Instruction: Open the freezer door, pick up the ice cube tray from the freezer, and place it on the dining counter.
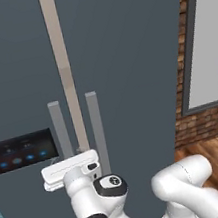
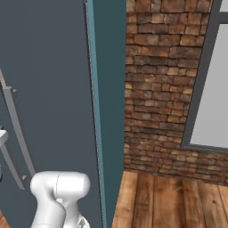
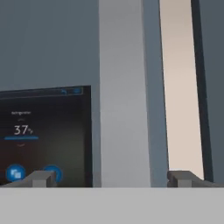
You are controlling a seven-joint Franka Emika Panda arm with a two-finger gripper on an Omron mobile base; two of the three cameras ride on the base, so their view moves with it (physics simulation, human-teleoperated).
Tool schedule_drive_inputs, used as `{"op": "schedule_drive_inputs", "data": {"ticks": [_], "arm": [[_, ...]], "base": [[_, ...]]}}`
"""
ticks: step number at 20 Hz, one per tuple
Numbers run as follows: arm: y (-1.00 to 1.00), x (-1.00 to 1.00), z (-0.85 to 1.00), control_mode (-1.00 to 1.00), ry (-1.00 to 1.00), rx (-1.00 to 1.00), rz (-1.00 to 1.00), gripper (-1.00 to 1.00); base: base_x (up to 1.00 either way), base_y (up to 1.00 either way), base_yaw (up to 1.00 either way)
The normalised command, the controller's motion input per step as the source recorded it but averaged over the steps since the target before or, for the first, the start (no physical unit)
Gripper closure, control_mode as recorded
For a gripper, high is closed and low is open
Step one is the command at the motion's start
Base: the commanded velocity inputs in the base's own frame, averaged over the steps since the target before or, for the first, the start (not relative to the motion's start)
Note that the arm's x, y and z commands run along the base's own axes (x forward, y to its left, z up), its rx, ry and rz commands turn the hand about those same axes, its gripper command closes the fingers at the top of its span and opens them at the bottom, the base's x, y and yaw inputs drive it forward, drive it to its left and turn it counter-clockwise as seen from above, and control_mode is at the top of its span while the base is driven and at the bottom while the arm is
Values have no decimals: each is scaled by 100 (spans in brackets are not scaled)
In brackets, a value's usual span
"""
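Tool (image 3: 109,177): fingers spread wide, nothing gripped, straddling the bar ahead.
Handle (image 3: 122,87): dead centre between the tips.
Freezer door (image 1: 13,72): behind the handle; seam looks slightly parted.
Ice cube tray: inside presumably, unseen.
Progress: barely begun; pull, fetch, place remain.

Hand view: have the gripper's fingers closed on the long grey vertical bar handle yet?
No, the gripper is open, its fingertips apart either side of the handle.

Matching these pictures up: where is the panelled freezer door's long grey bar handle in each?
Left base view: long grey bar handle, lower middle-left.
Hand view: centre.
Right base view: grey bars at left edge; cannot tell which.
Shared landmark: beige gap between doors, right of it.
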Motion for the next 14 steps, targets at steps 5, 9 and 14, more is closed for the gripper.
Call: {"op": "schedule_drive_inputs", "data": {"ticks": [5, 9, 14], "arm": [[8, 22, 0, -100, 0, 0, -2, -100], [1, 27, 0, -100, 0, 0, -4, -100], [0, 12, 0, -100, 0, 0, -3, -100]], "base": [[0, 0, 0], [0, 0, 0], [0, 0, 0]]}}
